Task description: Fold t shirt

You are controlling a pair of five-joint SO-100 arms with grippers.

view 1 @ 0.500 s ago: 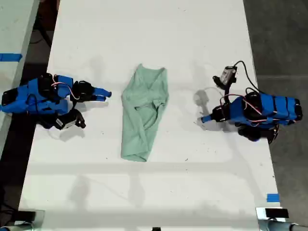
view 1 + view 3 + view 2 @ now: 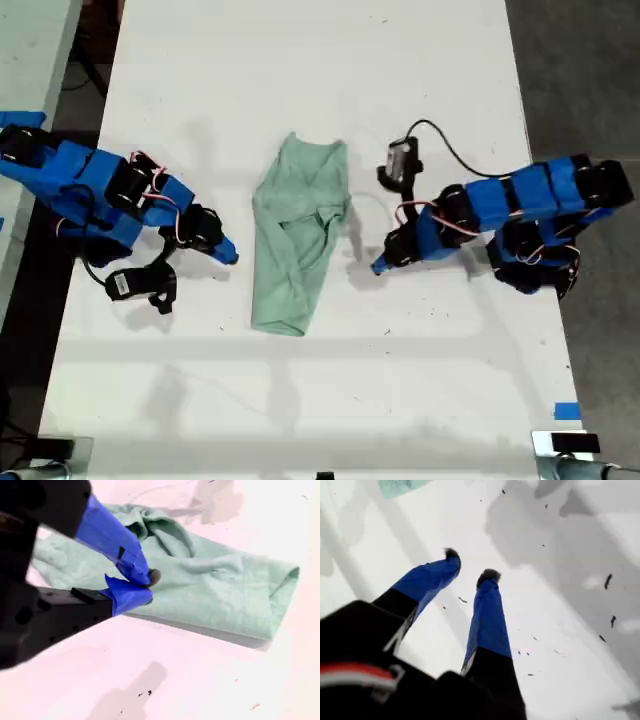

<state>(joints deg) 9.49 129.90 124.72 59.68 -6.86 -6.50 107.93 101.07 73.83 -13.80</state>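
Exterior view: the shirt (image 2: 295,235) lies in the middle of the white table (image 2: 300,60). It is a long narrow strip, folded lengthwise, with a bunched wrinkle near the middle. One arm reaches in from each side of this view. My second gripper (image 2: 228,252) comes from the exterior view's left, and its blue tip hangs low near the shirt's edge but apart from it. My first gripper (image 2: 380,264) comes from the exterior view's right. Its tip is also near the cloth and not touching it.

First wrist view: my first gripper (image 2: 470,564) is a little open. The two blue fingers (image 2: 487,615) stand apart with a clear gap between the dark tips, and they hold nothing. Under them is only bare table with grey shadows and small dark specks. One corner of the shirt (image 2: 395,486) shows at the picture's edge, well ahead of the tips.

Second wrist view: my second gripper (image 2: 147,587) looks closed — the two blue tips meet, and I see no cloth between them. The shirt (image 2: 220,585) lies across the picture just beyond the tips. Its near edge is straight with a thin shadow, one end is a rounded fold, and the wrinkle is on the far side. Whether the tips touch the cloth I cannot tell here.
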